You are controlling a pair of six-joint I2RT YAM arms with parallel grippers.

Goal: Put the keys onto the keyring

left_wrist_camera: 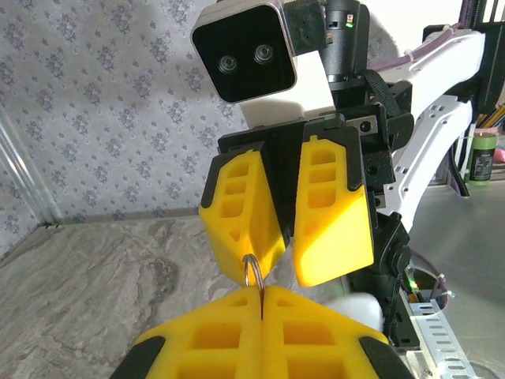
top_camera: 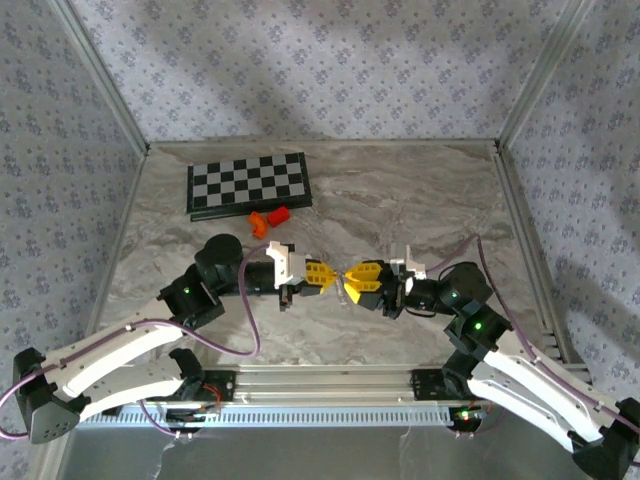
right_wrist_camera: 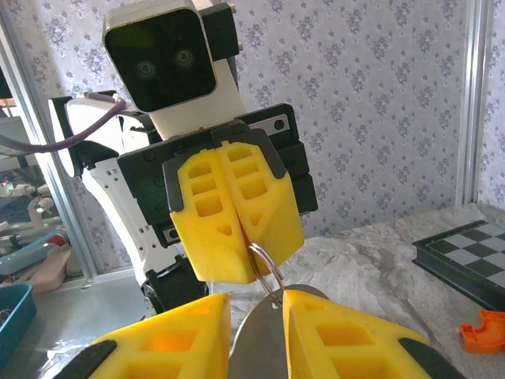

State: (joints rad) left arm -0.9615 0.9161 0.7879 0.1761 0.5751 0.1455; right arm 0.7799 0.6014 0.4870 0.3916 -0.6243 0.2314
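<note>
Mid-desk [top_camera: 420,200]: L gripper [top_camera: 322,275] jaws clenched on keyring [right_wrist_camera: 267,268], wire loop poking out twd right. R gripper [top_camera: 360,278] tip-to-tip w/ it, jaws parted around what looks like a key [right_wrist_camera: 256,343]. Step: handing keyring over L to R. Next prob R closes on keyring & L lets go.

Shot from a fixed perch high above and behind the arm bases, looking down and forward over the whole marbled surface [top_camera: 420,200] to the far wall, left end effector [top_camera: 322,274] and right end effector [top_camera: 358,276] small at centre. Shot too from each wrist, close over its own yellow fingers [left_wrist_camera: 213,339], nearly level, facing the opposite arm head-on. Overlapping at very short range on the wire ring of the keyring [left_wrist_camera: 252,271] between the fingertips.
</note>
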